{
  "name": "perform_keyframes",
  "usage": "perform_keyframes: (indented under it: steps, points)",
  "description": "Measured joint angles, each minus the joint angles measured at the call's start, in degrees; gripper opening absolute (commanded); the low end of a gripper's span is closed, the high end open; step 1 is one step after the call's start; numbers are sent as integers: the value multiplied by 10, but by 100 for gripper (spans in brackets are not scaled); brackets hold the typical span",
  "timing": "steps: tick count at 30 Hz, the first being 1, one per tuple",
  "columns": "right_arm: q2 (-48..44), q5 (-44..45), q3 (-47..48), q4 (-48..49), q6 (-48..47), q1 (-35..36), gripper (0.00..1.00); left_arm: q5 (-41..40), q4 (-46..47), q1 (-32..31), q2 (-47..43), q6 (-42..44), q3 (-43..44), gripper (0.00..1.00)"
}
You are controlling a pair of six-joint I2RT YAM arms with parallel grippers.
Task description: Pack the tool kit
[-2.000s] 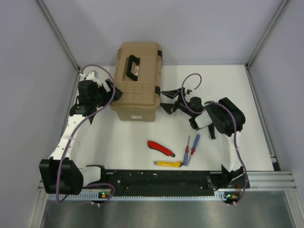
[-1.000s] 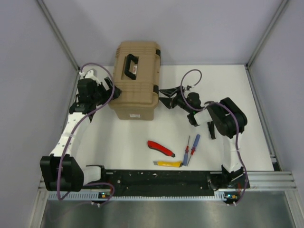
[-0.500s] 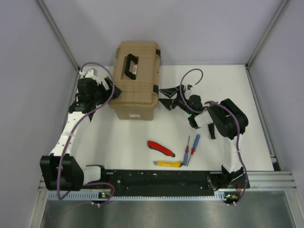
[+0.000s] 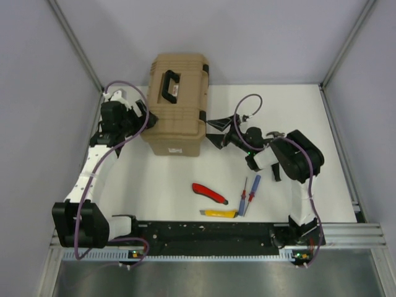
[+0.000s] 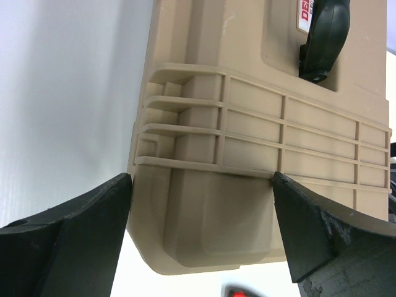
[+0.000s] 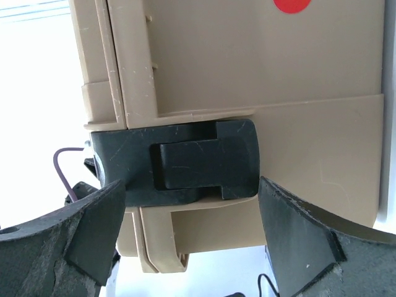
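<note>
Squarely ahead of the right gripper, the latch of the toolbox was framed between wide-open, empty fingers. The left gripper was likewise spread, empty.

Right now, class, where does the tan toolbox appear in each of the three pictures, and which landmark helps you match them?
Top view: the toolbox sits upper left of centre.
Left wrist: the toolbox's ribbed end fills centre and right.
Right wrist: the toolbox's side fills nearly the whole picture.
Landmark: its black handle shows in top and left wrist views; its black latch in top and right wrist views.
</note>
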Motion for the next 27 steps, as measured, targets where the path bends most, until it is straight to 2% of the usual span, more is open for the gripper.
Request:
perform_keyframes:
  steps: [12,22,25,27]
  points:
    - [27,1,90,-70,-5,0,89,-37,7,0,15,-5,10,93]
    - [103,-16,171,-44,32,1,89,-69,11,0,23,-16,17,92]
    - [110,-16,182,-44,44,1,86,-71,11,0,23,-18,17,92]
    - [111,-14,184,-47,48,2,79,-73,12,0,23,-18,17,92]
